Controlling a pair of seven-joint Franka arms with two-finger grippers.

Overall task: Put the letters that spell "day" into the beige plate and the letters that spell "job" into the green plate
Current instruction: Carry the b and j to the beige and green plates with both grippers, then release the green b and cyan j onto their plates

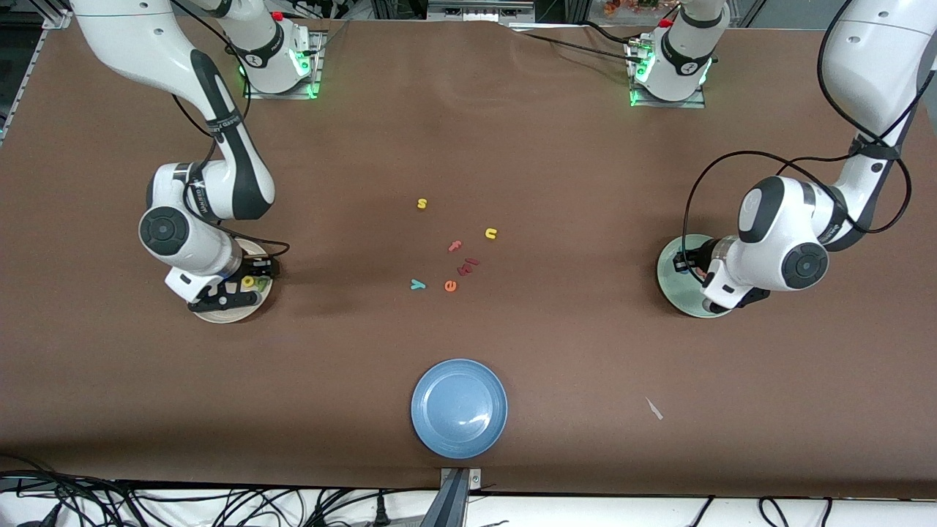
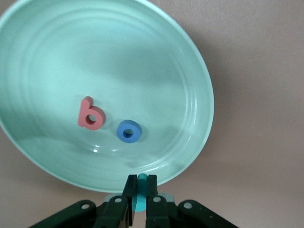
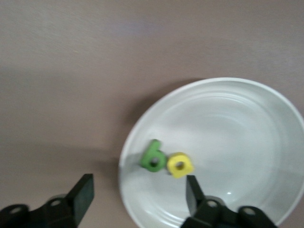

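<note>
Brown table [image 1: 512, 132], scattered foam letters [image 1: 457, 260]

A blue plate [image 1: 459, 408] is set on the brown table [image 1: 468, 132], nearest the front camera. Mid-table, a yellow s [image 1: 422, 203], a yellow u [image 1: 491, 233], a pink f [image 1: 455, 247] and an orange e [image 1: 450, 286] are scattered. A small pale scrap [image 1: 654, 408] is seen toward the left arm's end.
</note>
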